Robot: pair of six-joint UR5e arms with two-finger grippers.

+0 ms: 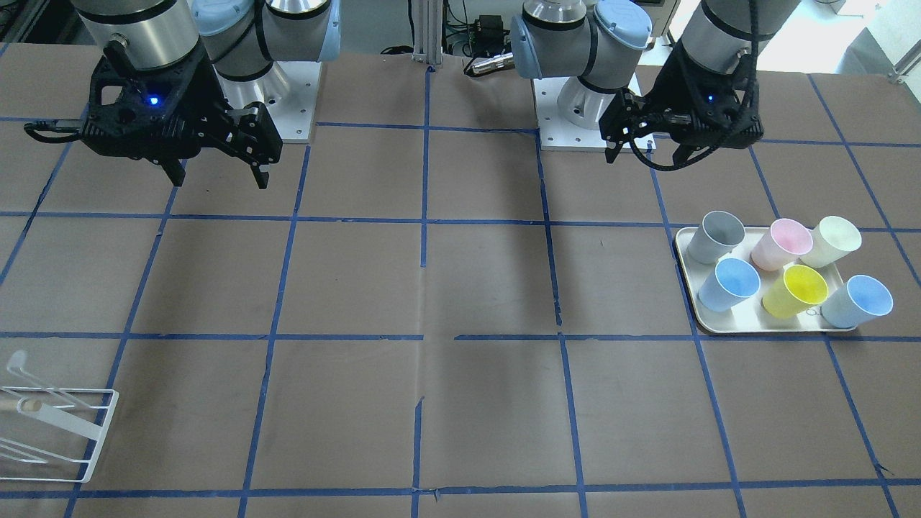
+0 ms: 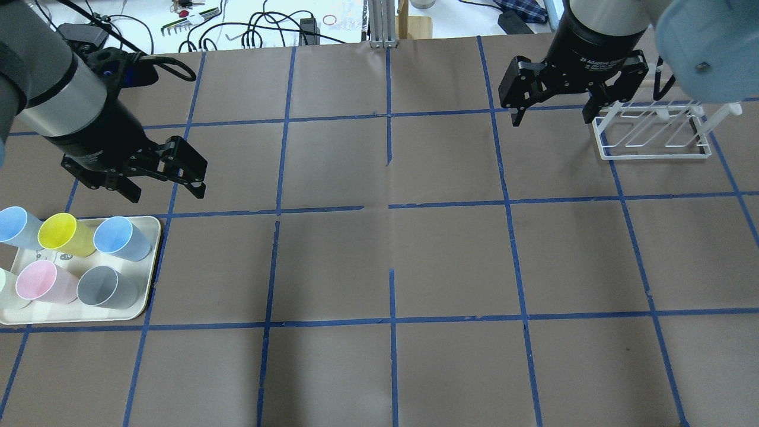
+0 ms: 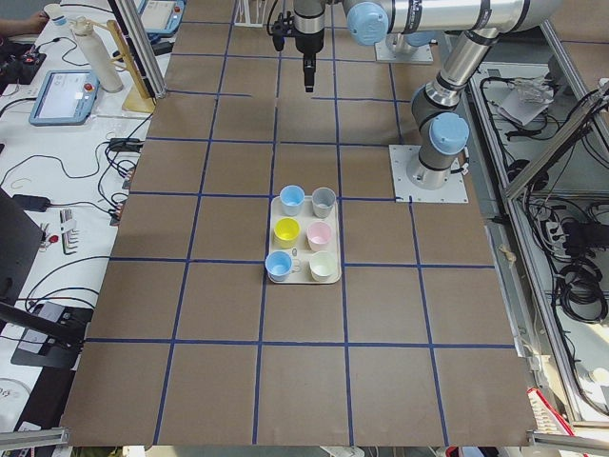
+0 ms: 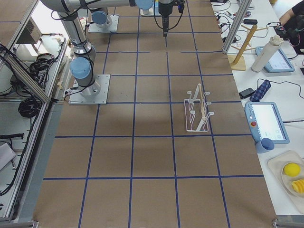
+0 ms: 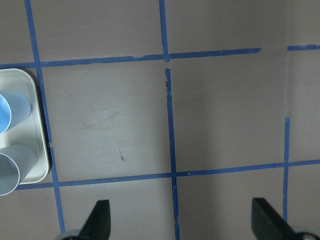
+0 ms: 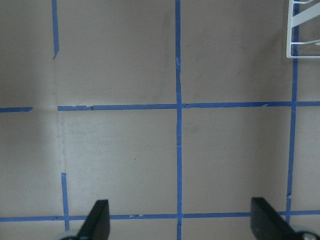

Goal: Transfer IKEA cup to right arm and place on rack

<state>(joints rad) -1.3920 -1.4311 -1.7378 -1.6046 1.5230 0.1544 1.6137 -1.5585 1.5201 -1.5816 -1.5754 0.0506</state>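
Two pale blue IKEA cups [image 2: 121, 237] [image 2: 15, 224] stand upright in a cream tray [image 2: 155, 249] with a yellow, a pink, a grey and a cream cup. The front-facing view shows them too [image 1: 730, 284] [image 1: 860, 301]. My left gripper [image 2: 163, 187] is open and empty, hovering just beyond the tray's corner. My right gripper [image 2: 554, 115] is open and empty, hovering beside the white wire rack [image 2: 652, 133], on the side toward the table's middle. The rack holds nothing. In the left wrist view one blue cup [image 5: 12, 112] shows at the left edge.
The table is brown paper with a blue tape grid [image 2: 388, 204]. The rack sits near the far right edge, and its corner shows in the right wrist view [image 6: 305, 30]. Cables and tools lie beyond the far edge [image 2: 195, 24].
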